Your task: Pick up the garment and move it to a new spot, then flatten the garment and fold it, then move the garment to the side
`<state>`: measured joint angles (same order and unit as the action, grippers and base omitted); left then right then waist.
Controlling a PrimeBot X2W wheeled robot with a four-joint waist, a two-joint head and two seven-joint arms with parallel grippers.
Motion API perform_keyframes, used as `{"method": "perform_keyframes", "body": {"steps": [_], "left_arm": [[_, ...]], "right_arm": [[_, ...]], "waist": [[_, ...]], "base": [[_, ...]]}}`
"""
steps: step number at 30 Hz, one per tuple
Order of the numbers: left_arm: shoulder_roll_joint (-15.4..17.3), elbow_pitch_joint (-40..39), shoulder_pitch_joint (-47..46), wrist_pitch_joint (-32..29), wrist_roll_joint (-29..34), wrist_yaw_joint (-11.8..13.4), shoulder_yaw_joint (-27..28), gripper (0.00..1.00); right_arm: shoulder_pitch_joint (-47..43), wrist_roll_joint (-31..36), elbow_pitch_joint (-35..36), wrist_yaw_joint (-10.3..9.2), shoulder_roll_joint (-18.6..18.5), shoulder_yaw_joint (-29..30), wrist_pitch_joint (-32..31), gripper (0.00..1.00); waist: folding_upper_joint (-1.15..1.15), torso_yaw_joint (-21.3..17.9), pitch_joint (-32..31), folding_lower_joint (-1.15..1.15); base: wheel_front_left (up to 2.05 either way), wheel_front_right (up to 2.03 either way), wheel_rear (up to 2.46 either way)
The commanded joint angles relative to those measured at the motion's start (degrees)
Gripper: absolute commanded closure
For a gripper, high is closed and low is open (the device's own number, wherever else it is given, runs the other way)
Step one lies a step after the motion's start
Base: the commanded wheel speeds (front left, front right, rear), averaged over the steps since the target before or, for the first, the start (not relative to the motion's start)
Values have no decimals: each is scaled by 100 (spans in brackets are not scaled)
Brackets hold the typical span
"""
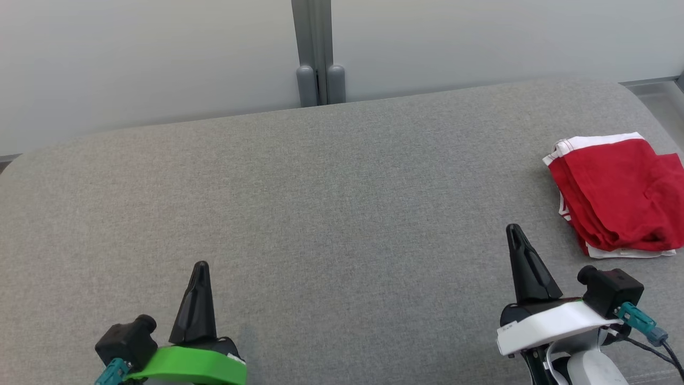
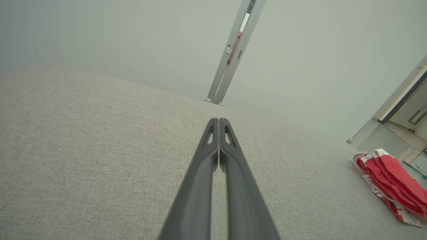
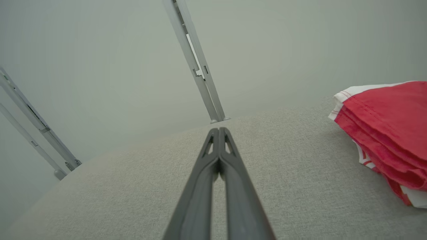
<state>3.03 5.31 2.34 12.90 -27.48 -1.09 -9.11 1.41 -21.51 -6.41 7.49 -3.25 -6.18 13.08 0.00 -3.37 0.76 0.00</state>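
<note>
A: What carries the things?
B: A counter (image 1: pixel 320 203) covered in grey woven fabric, its far corners rounded.
A: And what lies on it?
B: One garment (image 1: pixel 620 195), red with white trim, folded in layers and a little rumpled, flat on the fabric near the right edge, toward the far side.

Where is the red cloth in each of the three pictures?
Head view: garment at the right edge, on the grey cushion.
Left wrist view: garment in the lower right corner.
Right wrist view: garment at the right edge.
Shared landmark: grey post behind the cushion.
</note>
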Motion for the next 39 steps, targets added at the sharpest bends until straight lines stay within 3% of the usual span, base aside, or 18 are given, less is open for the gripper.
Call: {"method": "perform_keyframes", "body": {"steps": [1, 39], "left_arm": [[54, -52, -130, -39, -258, -39, 60, 100], [180, 372, -496, -745, -3274, -327, 548, 100]], "right_arm": [[133, -275, 51, 0, -42, 40, -47, 100], [311, -3538, -305, 0, -149, 418, -771, 100]], "waist": [[0, 4, -1, 0], [0, 114, -20, 0]], "base": [[0, 0, 0], [0, 0, 0]]}}
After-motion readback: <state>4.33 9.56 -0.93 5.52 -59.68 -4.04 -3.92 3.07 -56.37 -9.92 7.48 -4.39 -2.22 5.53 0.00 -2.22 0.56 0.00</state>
